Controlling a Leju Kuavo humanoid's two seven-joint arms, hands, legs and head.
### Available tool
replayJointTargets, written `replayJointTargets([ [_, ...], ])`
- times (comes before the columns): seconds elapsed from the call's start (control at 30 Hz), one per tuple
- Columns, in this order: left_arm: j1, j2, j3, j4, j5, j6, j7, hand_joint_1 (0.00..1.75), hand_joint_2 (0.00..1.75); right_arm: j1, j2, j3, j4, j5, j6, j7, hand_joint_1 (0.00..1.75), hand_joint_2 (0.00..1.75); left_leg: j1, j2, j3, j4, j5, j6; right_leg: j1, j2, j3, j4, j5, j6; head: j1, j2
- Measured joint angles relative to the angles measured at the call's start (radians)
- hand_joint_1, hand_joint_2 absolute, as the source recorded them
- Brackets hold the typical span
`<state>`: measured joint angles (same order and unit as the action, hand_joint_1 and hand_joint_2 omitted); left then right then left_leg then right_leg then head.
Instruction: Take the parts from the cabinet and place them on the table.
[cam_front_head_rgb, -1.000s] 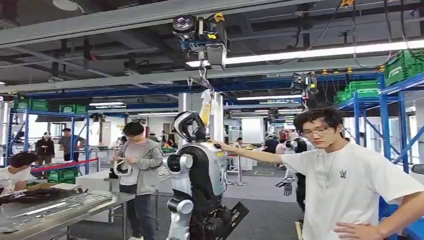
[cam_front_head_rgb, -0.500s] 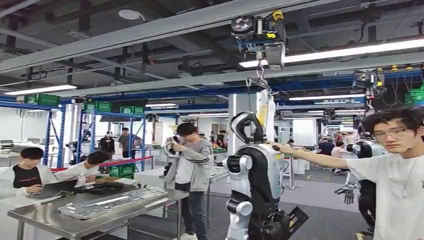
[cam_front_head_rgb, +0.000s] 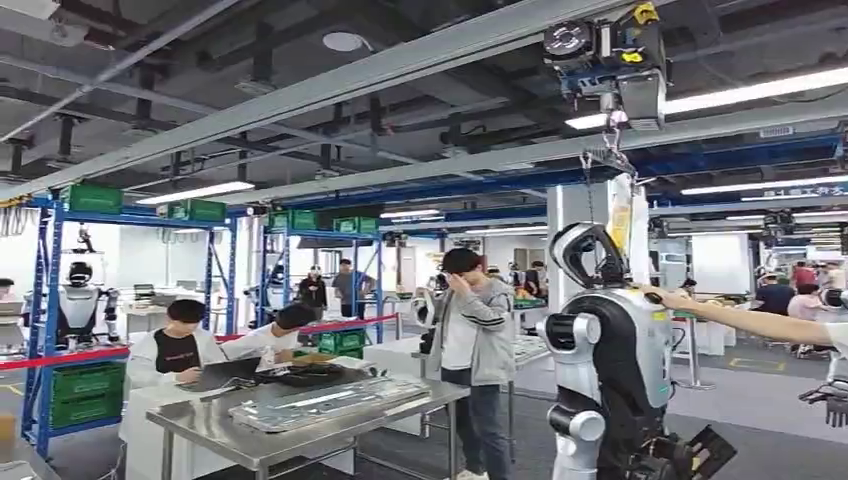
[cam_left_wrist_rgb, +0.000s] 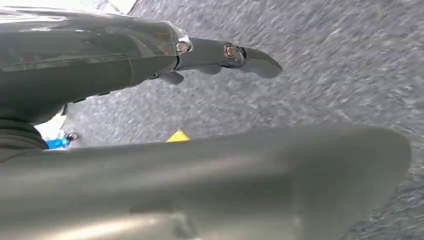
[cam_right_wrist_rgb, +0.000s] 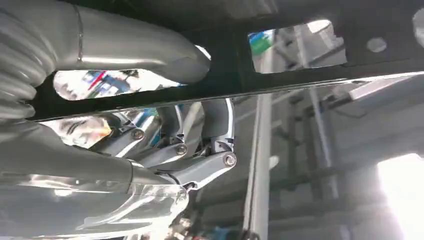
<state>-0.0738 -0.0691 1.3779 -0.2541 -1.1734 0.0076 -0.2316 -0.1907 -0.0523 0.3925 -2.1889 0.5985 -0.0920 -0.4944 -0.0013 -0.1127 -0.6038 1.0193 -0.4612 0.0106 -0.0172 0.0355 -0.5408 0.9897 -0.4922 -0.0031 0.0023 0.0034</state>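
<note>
In the right wrist view my right hand (cam_right_wrist_rgb: 165, 160) grips a dark flat part (cam_right_wrist_rgb: 300, 65) with cut-out openings. The thumb (cam_right_wrist_rgb: 150, 55) lies over one face and the fingers (cam_right_wrist_rgb: 205, 170) curl against the other. My left hand (cam_left_wrist_rgb: 200, 55) hangs above grey floor with its fingers stretched out and nothing in it. A steel table (cam_front_head_rgb: 210, 432) stands at the lower left of the head view, with long flat metal parts (cam_front_head_rgb: 330, 400) lying on it.
Another humanoid robot (cam_front_head_rgb: 610, 350) hangs from an overhead hoist (cam_front_head_rgb: 610, 50) right of the table. A person in grey (cam_front_head_rgb: 475, 330) stands between the two, and two people (cam_front_head_rgb: 180, 350) sit behind the table. An outstretched arm (cam_front_head_rgb: 750, 322) reaches in from the right. Blue racks (cam_front_head_rgb: 45, 300) stand at left.
The whole picture has shifted to the right: the camera has turned left. The steel table and the seated people have come further into view, and the person in white has slid out at the right.
</note>
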Motion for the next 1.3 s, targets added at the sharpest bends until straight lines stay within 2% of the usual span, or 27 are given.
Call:
replayJointTargets([
  [0.03,-0.002,-0.002,0.000,0.000,0.000,0.000,0.000,0.00,1.75,-0.002,0.000,0.008,0.000,-0.002,0.000,0.002,1.75,1.75,-0.003,0.055,-0.021,0.039,-0.029,-0.005,0.001,-0.012,0.002,-0.003,0.000,-0.005,0.000,0.000],
  [0.07,-0.007,-0.002,0.000,0.000,0.000,0.000,-0.001,0.00,1.75,-0.002,0.000,0.013,0.001,-0.003,0.002,0.002,1.75,1.75,0.000,0.078,-0.049,0.095,-0.061,-0.010,0.003,-0.025,0.002,-0.003,-0.001,-0.006,0.000,0.000],
  [0.13,-0.012,-0.002,0.000,0.000,0.000,-0.001,-0.004,0.00,1.75,-0.003,0.000,0.028,0.007,-0.005,0.008,0.007,1.75,1.75,0.009,0.096,-0.134,0.265,-0.130,-0.019,0.004,-0.061,0.001,-0.003,-0.004,-0.007,0.000,0.000],
  [0.17,-0.012,-0.002,0.000,0.000,0.000,-0.002,-0.007,0.00,1.75,-0.003,0.000,0.034,0.011,-0.008,0.009,0.008,1.75,1.75,0.014,0.098,-0.156,0.309,-0.134,-0.023,0.003,-0.076,0.002,-0.003,-0.006,-0.005,0.000,0.000],
  [0.2,-0.008,-0.002,0.000,0.000,0.000,-0.004,-0.010,0.00,1.75,-0.004,0.000,0.038,0.015,-0.011,0.010,0.009,1.75,1.75,0.019,0.101,-0.149,0.294,-0.115,-0.027,0.002,-0.089,0.004,-0.003,-0.008,-0.003,0.000,0.000],
  [0.27,-0.006,-0.002,0.000,0.000,0.000,-0.004,-0.013,0.00,1.75,-0.007,0.000,0.048,0.019,-0.018,0.012,0.010,1.75,1.75,0.027,0.119,-0.072,0.143,-0.033,-0.036,-0.001,-0.112,0.012,-0.002,-0.015,0.007,0.000,0.000],
  [0.3,-0.007,-0.002,0.000,0.000,0.000,-0.005,-0.015,0.00,1.75,-0.009,0.000,0.052,0.020,-0.022,0.013,0.009,1.75,1.75,0.030,0.155,-0.021,0.048,0.008,-0.040,-0.002,-0.123,0.018,-0.001,-0.021,0.015,0.000,0.000],
  [0.33,-0.011,-0.003,-0.001,0.000,0.000,-0.007,-0.016,0.00,1.75,-0.011,0.000,0.055,0.020,-0.024,0.015,0.009,1.75,1.75,0.018,0.204,0.002,0.011,-0.003,-0.043,0.005,-0.133,0.020,0.000,-0.026,0.023,0.000,0.000],
  [0.37,-0.014,-0.004,-0.001,0.000,0.000,-0.008,-0.017,0.00,1.75,-0.015,-0.001,0.054,0.021,-0.026,0.017,0.010,1.75,1.75,0.018,0.191,-0.002,0.006,0.000,-0.023,0.008,-0.142,0.022,0.006,-0.031,0.030,0.000,0.000],
  [0.47,-0.009,-0.005,-0.001,0.000,0.000,-0.008,-0.016,0.00,1.75,-0.017,-0.001,0.058,0.023,-0.027,0.018,0.010,1.75,1.75,0.009,0.157,-0.006,0.011,-0.007,0.000,0.003,-0.175,0.038,-0.003,-0.035,0.046,0.000,0.000],
  [0.5,-0.008,-0.005,-0.001,0.000,0.000,-0.008,-0.016,0.00,1.75,-0.018,-0.001,0.058,0.023,-0.027,0.018,0.010,1.75,1.75,0.014,0.146,0.000,0.007,-0.005,0.008,-0.003,-0.165,0.043,-0.001,-0.047,0.055,0.000,0.000],
  [0.57,-0.011,-0.005,-0.001,0.000,0.001,-0.008,-0.016,0.00,1.75,-0.018,-0.002,0.060,0.022,-0.029,0.017,0.010,1.75,1.75,0.013,0.126,0.001,0.007,-0.006,0.022,-0.006,-0.067,0.001,0.097,-0.109,0.052,0.000,0.000],
  [0.63,-0.015,-0.005,-0.001,0.000,0.003,-0.008,-0.016,0.00,1.75,-0.012,-0.009,0.061,0.023,-0.031,0.016,0.010,1.75,1.75,0.007,0.097,0.000,0.008,-0.007,0.030,-0.002,-0.043,-0.093,0.277,-0.178,0.048,0.000,0.000],
  [0.67,-0.015,-0.005,-0.001,0.000,0.003,-0.009,-0.017,0.00,1.75,-0.009,-0.011,0.060,0.024,-0.032,0.016,0.010,1.75,1.75,0.003,0.083,0.002,0.008,-0.007,0.031,0.001,-0.040,-0.127,0.332,-0.184,0.044,0.000,0.000],
  [0.7,-0.014,-0.005,-0.001,0.000,0.003,-0.010,-0.017,0.00,1.75,-0.007,-0.013,0.060,0.025,-0.032,0.014,0.010,1.75,1.75,0.000,0.068,0.004,0.008,-0.008,0.032,0.005,-0.039,-0.143,0.341,-0.168,0.038,0.000,0.000],
  [0.77,-0.011,-0.006,-0.001,0.000,0.003,-0.010,-0.017,0.00,1.75,-0.006,-0.017,0.058,0.025,-0.032,0.011,0.010,1.75,1.75,-0.005,0.036,0.012,0.008,-0.010,0.035,0.016,-0.028,-0.104,0.216,-0.068,0.020,0.000,0.000],
  [0.8,-0.011,-0.008,-0.001,0.000,0.003,-0.010,-0.017,0.00,1.75,-0.007,-0.017,0.057,0.025,-0.029,0.008,0.010,1.75,1.75,-0.006,0.021,0.014,0.008,-0.010,0.035,0.021,-0.008,-0.071,0.124,-0.014,0.009,0.000,0.000],
  [0.83,-0.012,-0.010,-0.001,0.000,0.003,-0.011,-0.018,0.00,1.75,-0.008,-0.018,0.053,0.025,-0.024,0.007,0.010,1.75,1.75,-0.001,0.009,0.013,0.007,-0.010,0.035,0.025,0.051,-0.043,0.042,0.016,-0.006,0.000,0.000],
  [0.87,-0.013,-0.015,-0.001,0.002,0.003,-0.010,-0.020,0.00,1.75,-0.008,-0.018,0.052,0.027,-0.020,0.006,0.010,1.75,1.75,-0.003,0.000,0.007,0.008,-0.009,0.033,0.019,0.074,-0.041,0.039,0.013,-0.009,0.001,0.000],
  [0.93,-0.009,-0.014,-0.001,0.002,0.002,-0.012,-0.021,0.00,1.75,-0.013,-0.018,0.049,0.031,-0.009,0.003,0.014,1.75,1.75,0.010,-0.024,-0.002,0.006,-0.005,0.022,0.026,0.052,-0.038,0.024,0.016,-0.007,0.000,0.001],
  [1.0,-0.006,-0.018,-0.001,0.001,0.001,-0.014,-0.023,0.00,1.75,-0.020,-0.018,0.048,0.033,-0.005,0.001,0.015,1.75,1.75,0.003,-0.047,-0.005,0.000,-0.001,0.011,0.020,0.030,-0.029,0.002,0.017,-0.010,0.000,0.001],
  [1.07,-0.008,-0.019,-0.001,0.002,0.002,-0.014,-0.024,0.00,1.75,-0.020,-0.015,0.047,0.035,-0.005,-0.002,0.018,1.75,1.75,-0.003,0.060,-0.022,0.046,-0.041,0.001,0.015,-0.003,-0.011,-0.021,0.024,-0.011,0.000,0.000],
  [1.1,-0.013,-0.019,-0.001,0.002,0.003,-0.014,-0.025,0.00,1.75,-0.020,-0.016,0.045,0.037,-0.004,-0.003,0.020,1.75,1.75,0.001,0.089,-0.053,0.112,-0.079,-0.007,0.015,-0.019,-0.008,-0.021,0.022,-0.011,0.000,0.000],
  [1.17,-0.017,-0.018,-0.001,0.002,0.007,-0.014,-0.026,0.00,1.75,-0.017,-0.016,0.044,0.042,-0.003,-0.003,0.022,1.75,1.75,0.012,0.101,-0.131,0.266,-0.139,-0.021,0.014,-0.054,-0.005,-0.020,0.016,-0.009,0.000,0.000],
  [1.2,-0.017,-0.018,-0.001,0.002,0.008,-0.014,-0.027,0.00,1.75,-0.016,-0.015,0.044,0.044,-0.003,-0.003,0.022,1.75,1.75,0.017,0.103,-0.149,0.301,-0.142,-0.026,0.013,-0.067,-0.005,-0.019,0.014,-0.006,0.000,0.000],
  [1.23,-0.013,-0.017,-0.001,0.002,0.009,-0.014,-0.027,0.00,1.75,-0.016,-0.016,0.044,0.047,-0.003,-0.003,0.022,1.75,1.75,0.022,0.105,-0.139,0.279,-0.115,-0.033,0.010,-0.082,-0.002,-0.018,0.011,-0.002,0.000,0.000],
  [1.3,-0.009,-0.017,-0.001,0.002,0.009,-0.016,-0.027,0.00,1.75,-0.016,-0.016,0.042,0.049,-0.003,-0.004,0.022,1.75,1.75,0.028,0.119,-0.058,0.120,-0.028,-0.043,0.001,-0.105,0.005,-0.012,0.001,0.010,0.000,0.000],
])
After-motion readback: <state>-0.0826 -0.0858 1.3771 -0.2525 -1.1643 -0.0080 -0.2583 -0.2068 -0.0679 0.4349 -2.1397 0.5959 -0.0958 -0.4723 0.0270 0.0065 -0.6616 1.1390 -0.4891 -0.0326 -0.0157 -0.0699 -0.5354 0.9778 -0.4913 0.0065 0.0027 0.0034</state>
